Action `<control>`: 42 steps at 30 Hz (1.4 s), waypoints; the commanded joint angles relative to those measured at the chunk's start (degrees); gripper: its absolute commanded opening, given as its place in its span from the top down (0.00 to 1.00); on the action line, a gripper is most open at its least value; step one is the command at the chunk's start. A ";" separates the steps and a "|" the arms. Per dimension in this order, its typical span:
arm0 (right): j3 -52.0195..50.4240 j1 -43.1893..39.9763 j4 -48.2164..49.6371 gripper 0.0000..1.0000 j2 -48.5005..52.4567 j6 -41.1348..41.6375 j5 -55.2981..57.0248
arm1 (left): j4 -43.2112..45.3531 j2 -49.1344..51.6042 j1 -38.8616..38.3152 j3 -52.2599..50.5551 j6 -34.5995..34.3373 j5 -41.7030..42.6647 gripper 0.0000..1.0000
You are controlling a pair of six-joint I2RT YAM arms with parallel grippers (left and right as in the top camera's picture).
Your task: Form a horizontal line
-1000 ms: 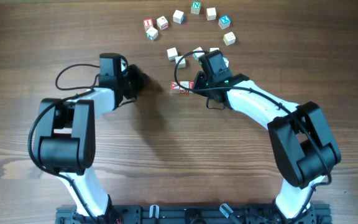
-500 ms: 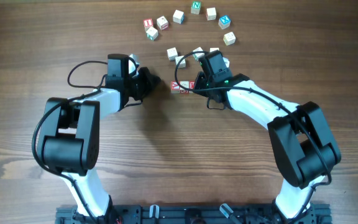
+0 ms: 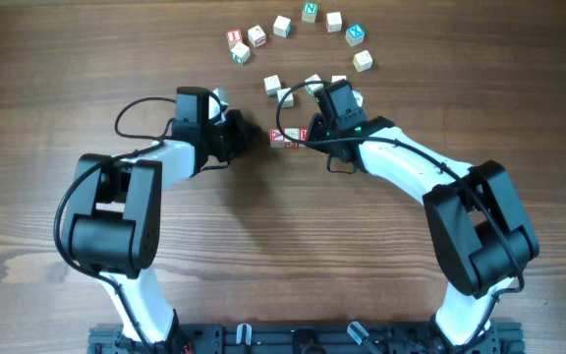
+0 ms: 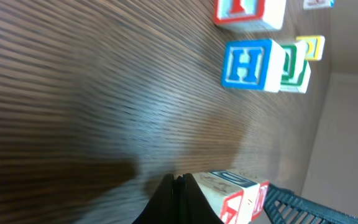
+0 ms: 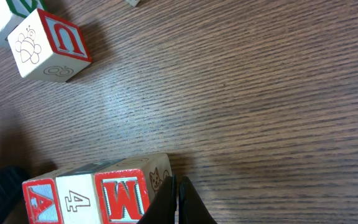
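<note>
Three pale wooden cubes with red printing stand touching in a short left-right row [image 3: 290, 137] at the table's middle. In the right wrist view they read "A" [image 5: 41, 202], "4" [image 5: 76, 199] and "M" [image 5: 124, 196]. My right gripper [image 3: 312, 131] is shut and empty, its tips [image 5: 178, 193] against the row's M end. My left gripper [image 3: 259, 138] is shut and empty at the opposite end, its tips [image 4: 179, 186] beside the end cube [image 4: 235, 193].
Several loose alphabet cubes lie in an arc behind the row, among them a green-lettered one [image 3: 310, 11] and a blue-lettered one [image 3: 355, 33]. A blue "H" cube [image 4: 247, 64] and a red "U" cube [image 5: 48, 43] lie close by. Both arms flank the row.
My left gripper has moved right, up to the left end of the row. The right arm and the cubes have not visibly moved.
</note>
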 commanded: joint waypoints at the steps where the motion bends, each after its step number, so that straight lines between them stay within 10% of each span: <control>1: -0.28 0.17 0.07 0.96 1.38 -0.17 1.14 | 0.46 -0.37 -1.16 -0.55 1.31 1.22 0.96; 42: -0.28 -0.17 1.22 0.96 1.46 -2.45 -0.39 | -0.20 -0.37 -1.84 -0.55 1.33 1.22 0.96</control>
